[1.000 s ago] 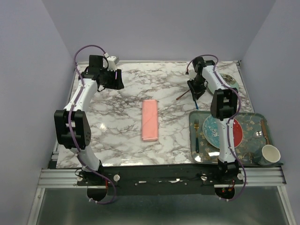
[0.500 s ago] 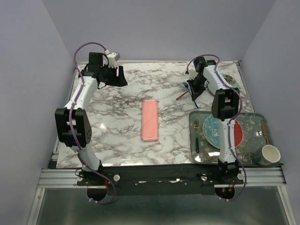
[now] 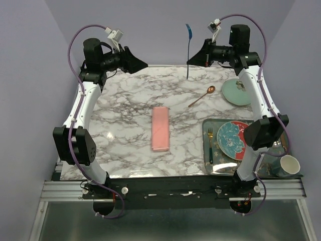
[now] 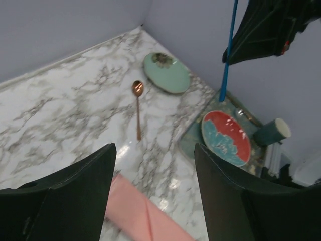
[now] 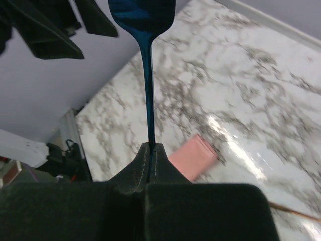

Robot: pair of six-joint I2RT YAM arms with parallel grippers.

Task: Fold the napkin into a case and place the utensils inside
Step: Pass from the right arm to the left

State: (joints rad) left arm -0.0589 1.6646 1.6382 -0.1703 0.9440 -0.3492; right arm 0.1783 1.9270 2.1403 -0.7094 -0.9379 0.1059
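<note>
The right gripper (image 3: 190,59) is clamped tight on the dark blue fork (image 3: 187,42), holding it upright in the air above the far edge of the marble table (image 3: 120,130). Its wrist camera shows the thin handle (image 5: 148,100) rising straight out from between the pressed fingertips (image 5: 159,159). Opposite, the left gripper (image 3: 143,64) hangs raised over the far left of the table with its fingers (image 4: 75,196) spread apart and nothing between them, pointing toward the fork.

The pink napkin case (image 3: 160,128) lies flat at mid-table as a narrow rectangle, its length running from near to far. The copper spoon (image 3: 202,97) rests on the marble to the far right of it, well apart from the case and just beside a mint-green plate (image 3: 236,92). On the tray (image 3: 273,128) at the near right sit a red-and-teal plate (image 3: 231,138), a gold-headed fork (image 3: 210,143) left of that plate, and a cup (image 3: 289,164).
</note>
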